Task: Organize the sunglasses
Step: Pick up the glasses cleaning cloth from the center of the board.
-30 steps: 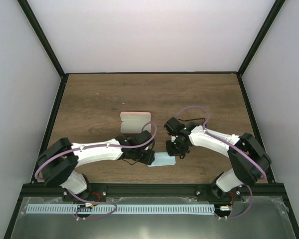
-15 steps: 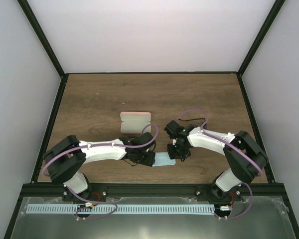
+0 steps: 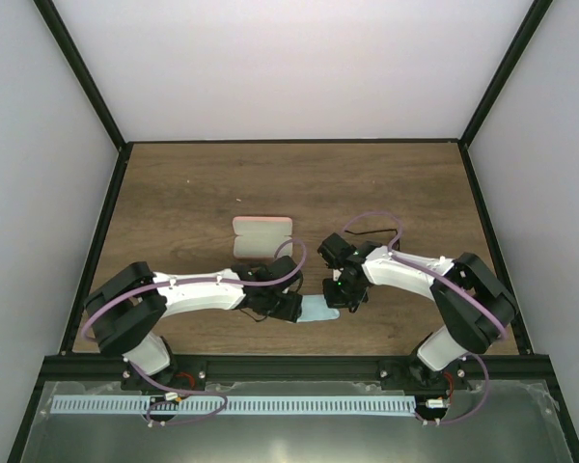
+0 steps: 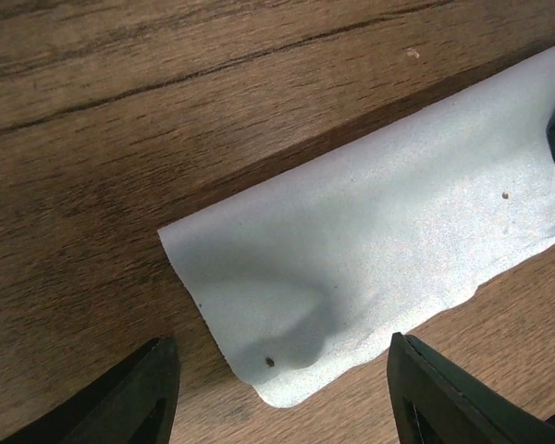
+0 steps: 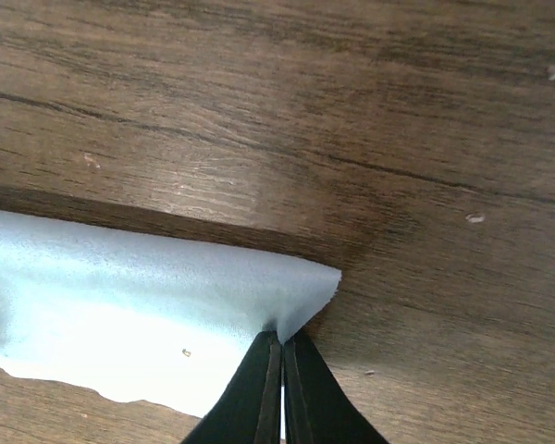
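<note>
The light blue cloth (image 3: 318, 311) lies on the wooden table near its front edge, between my two grippers. My right gripper (image 5: 282, 340) is shut on the cloth's corner (image 5: 301, 291), pinching it just above the wood. My left gripper (image 4: 282, 356) is open, its fingers (image 4: 143, 393) straddling the opposite corner of the cloth (image 4: 370, 250), low over the table. The salmon-pink case (image 3: 261, 236) lies just behind my left gripper (image 3: 288, 307). The sunglasses are not clearly visible; only a thin black wire-like line (image 3: 381, 230) shows behind my right wrist (image 3: 340, 294).
The table (image 3: 193, 193) is walled by black frame rails and white panels at the left, right and back. My two forearms meet near the front centre, with purple cables looping above them.
My left arm has swung its elbow inward a little, the gripper staying at the cloth. My right gripper has edged slightly nearer the front. The cloth has barely moved.
</note>
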{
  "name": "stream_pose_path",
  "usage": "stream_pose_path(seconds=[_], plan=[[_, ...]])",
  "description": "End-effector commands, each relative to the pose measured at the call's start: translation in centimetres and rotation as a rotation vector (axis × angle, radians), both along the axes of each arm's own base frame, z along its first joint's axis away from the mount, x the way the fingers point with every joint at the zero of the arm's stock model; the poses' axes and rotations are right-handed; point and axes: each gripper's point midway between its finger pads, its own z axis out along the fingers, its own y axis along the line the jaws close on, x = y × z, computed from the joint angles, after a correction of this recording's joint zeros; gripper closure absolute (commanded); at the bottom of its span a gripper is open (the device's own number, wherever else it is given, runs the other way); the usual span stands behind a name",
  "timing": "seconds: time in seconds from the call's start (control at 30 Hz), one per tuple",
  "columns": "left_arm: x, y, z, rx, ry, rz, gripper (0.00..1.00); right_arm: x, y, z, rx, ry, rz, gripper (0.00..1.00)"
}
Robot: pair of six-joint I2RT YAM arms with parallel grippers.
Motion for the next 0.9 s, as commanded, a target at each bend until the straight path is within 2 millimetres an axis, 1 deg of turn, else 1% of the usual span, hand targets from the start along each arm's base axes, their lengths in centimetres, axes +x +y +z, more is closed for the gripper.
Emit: stream_pose_path(seconds=[0.0,0.07,0.1,0.2,0.3,0.5,0.63,0.87], plan=[[0.0,1.0,-0.5,0.042,-0.002,0.025,0.37,-0.5,0.0,-0.6,-0.014,0.016,0.011,0.99],[-0.1,1.2,-0.8,0.05,0.004,0.032,0.38,-0.5,-0.1,-0.6,-0.014,0.016,0.011,0.99],[-0.1,1.1,-0.9,0.05,0.008,0.034,0.4,-0.4,0.0,-0.5,-0.012,0.013,0.011,0.99],[-0.4,1.0,-1.5,0.051,0.033,0.034,0.5,-0.4,0.0,-0.4,-0.01,0.013,0.011,0.99],[-0.6,0.9,-2.1,0.06,0.048,0.031,0.58,-0.5,0.0,-0.5,-0.009,0.015,0.011,0.99],[-0.7,0.8,-2.3,0.057,0.06,0.024,0.72,-0.3,0.1,-0.3,-0.009,0.009,0.014,0.99],[-0.8,1.0,-2.8,0.077,0.069,0.024,0.79,-0.3,0.2,-0.3,-0.005,0.011,0.015,0.99],[-0.7,1.4,-2.8,0.093,0.062,0.031,0.89,-0.3,0.2,-0.3,-0.003,0.011,0.017,0.99]])
